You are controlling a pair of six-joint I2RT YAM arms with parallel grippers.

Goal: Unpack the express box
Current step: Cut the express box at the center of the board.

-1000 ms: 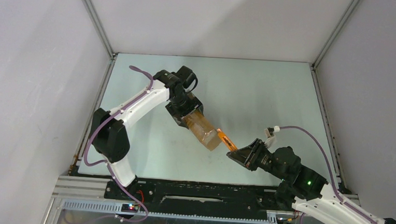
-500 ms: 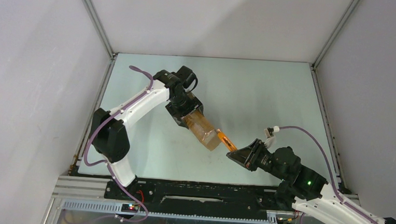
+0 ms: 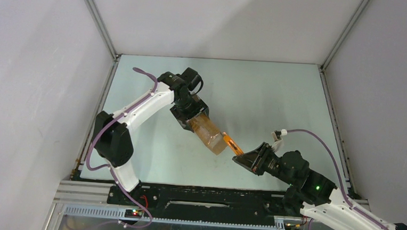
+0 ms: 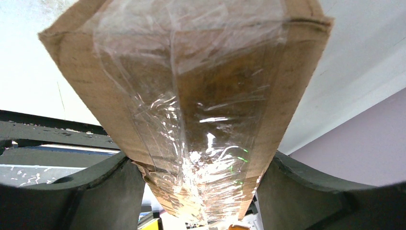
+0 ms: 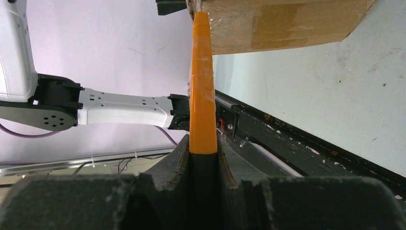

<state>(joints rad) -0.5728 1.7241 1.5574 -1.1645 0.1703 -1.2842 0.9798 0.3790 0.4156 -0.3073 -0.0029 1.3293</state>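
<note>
Over the table (image 3: 277, 98), left hand (image 3: 196, 119) grasps express box (image 3: 211, 136); right hand (image 3: 244, 158) clenches utility knife (image 3: 233, 144).

On the left: rises from the near-left base, folds at the elbow, stretches the left arm (image 3: 137, 108) far and rightward, clamps the express box (image 3: 212, 135) between the wide-set fingers of the left end effector (image 3: 198, 120). On the right: lies low with the right arm (image 3: 345, 211) from the near-right corner, points leftward, pinches the utility knife (image 3: 233, 144) in the narrowly closed right end effector (image 3: 243, 158)
</note>
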